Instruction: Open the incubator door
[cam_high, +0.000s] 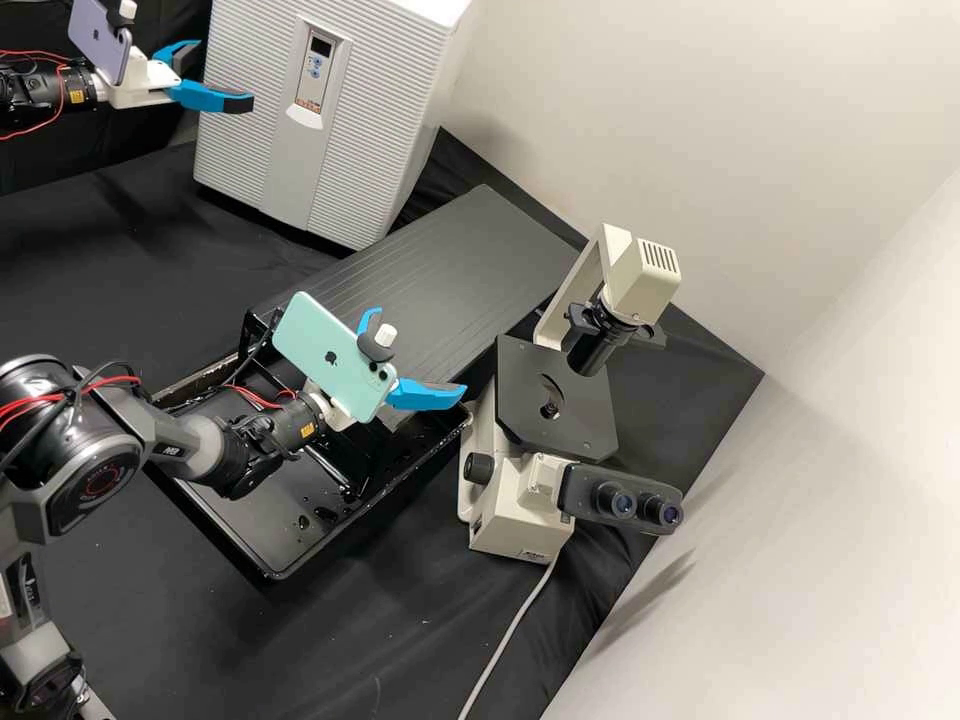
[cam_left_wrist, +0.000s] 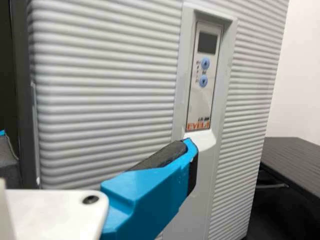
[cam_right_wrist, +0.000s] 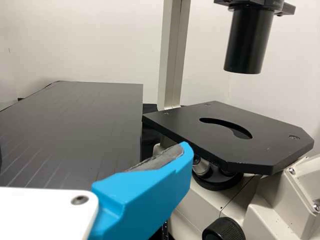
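Note:
The incubator (cam_high: 380, 120) stands at the back left in the high view, its ribbed white door (cam_high: 250, 90) closed against the body. Beside the door's left part, my left gripper (cam_high: 224, 74) is open with nothing between its fingers. In the left wrist view, the ribbed door (cam_left_wrist: 105, 90) and its control panel (cam_left_wrist: 202, 75) lie beyond the left gripper (cam_left_wrist: 95, 142), whose fingers stand wide apart. Away from the incubator, above the black tray, my right gripper (cam_high: 418, 352) is open and empty; one finger of the right gripper (cam_right_wrist: 95, 152) shows large in the right wrist view.
Right of the right gripper stands a microscope (cam_high: 555, 400) with a black stage (cam_right_wrist: 225, 135). A grooved black board (cam_high: 470, 260) lies between it and the incubator. The black tray (cam_high: 285, 570) is below the right arm, and a pale cable (cam_high: 510, 630) runs toward the front.

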